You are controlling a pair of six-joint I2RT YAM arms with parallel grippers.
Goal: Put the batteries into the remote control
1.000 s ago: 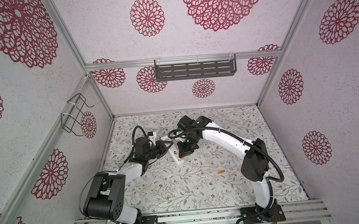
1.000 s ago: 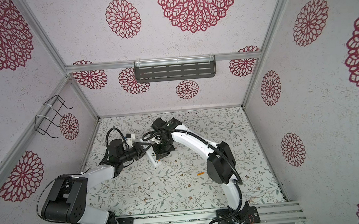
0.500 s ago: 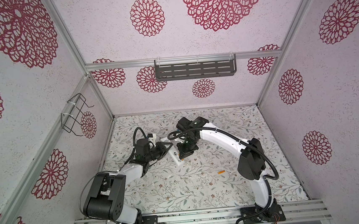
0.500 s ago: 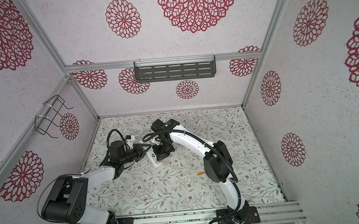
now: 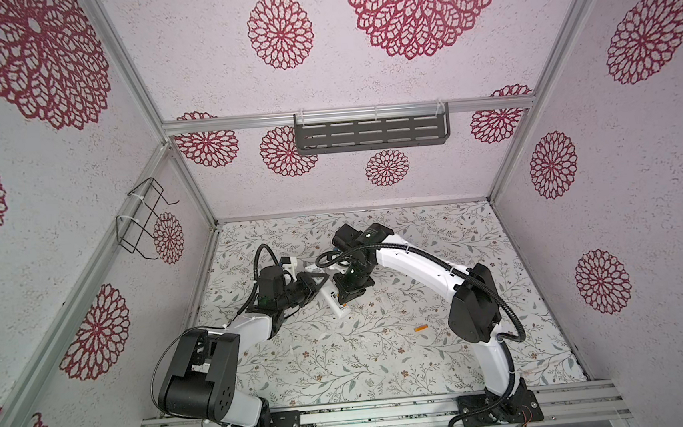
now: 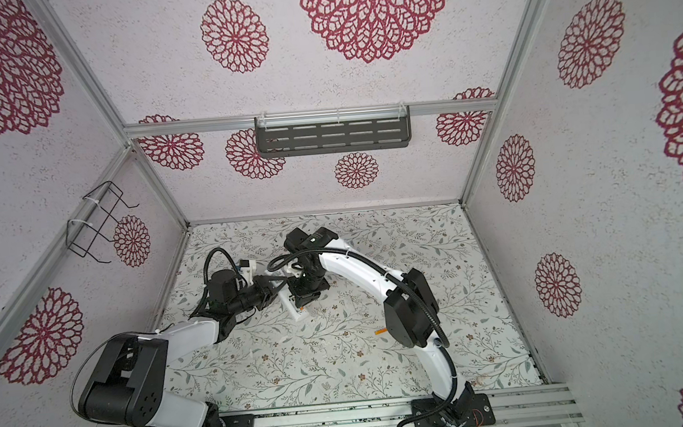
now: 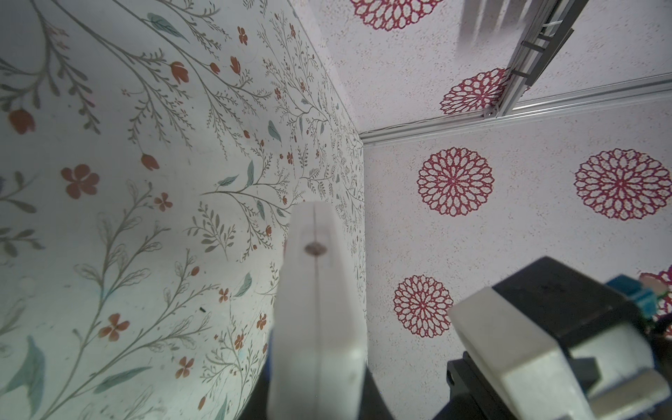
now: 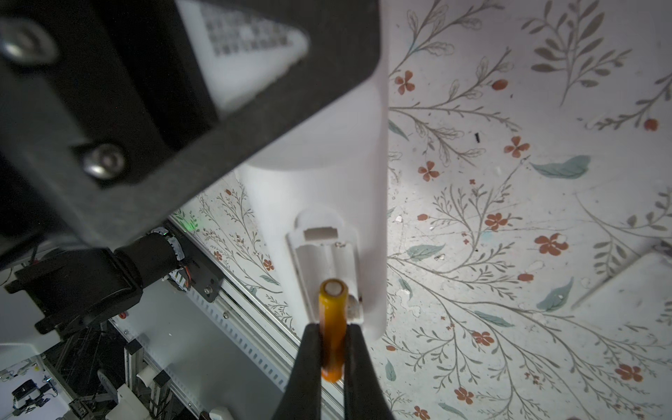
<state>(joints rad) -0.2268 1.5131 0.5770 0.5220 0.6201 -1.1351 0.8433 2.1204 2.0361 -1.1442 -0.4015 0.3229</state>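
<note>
White, flower-printed bench [image 5: 385, 365] carries two robot arms that meet over it. The left hand [image 5: 316, 281] is clamped on one end of a long white remote control [image 5: 339, 308], which is held up off the bench with the back upward. The rest of its body reaches away from that hand and passes under the right hand [image 8: 332, 329].

The right hand's two dark fingers are pinched around an orange battery [image 8: 332, 309], gripping it near the end closest to the wrist. Its free end points along the remote. Just beyond the fingertips, the battery bay [image 8: 320, 262] is uncovered, showing two bare channels side by side. It has a flat metal contact at the end farthest from the hand and what looks like a spring at the nearest end. The battery hangs over the nearest end, roughly in line with one channel. Whether it touches the plastic cannot be told.

A second battery [image 5: 420, 328] lies loose on the bench, well apart from both hands, back near the right arm's elbow.

To seat this one well, it likely needs to come down level and in line with one channel. One end should go in first against its contact, then the other pressed flat before the fingers part. Which end is positive is too small to read. The left hand should not loosen, since a downward push could tip or slide the remote.
</note>
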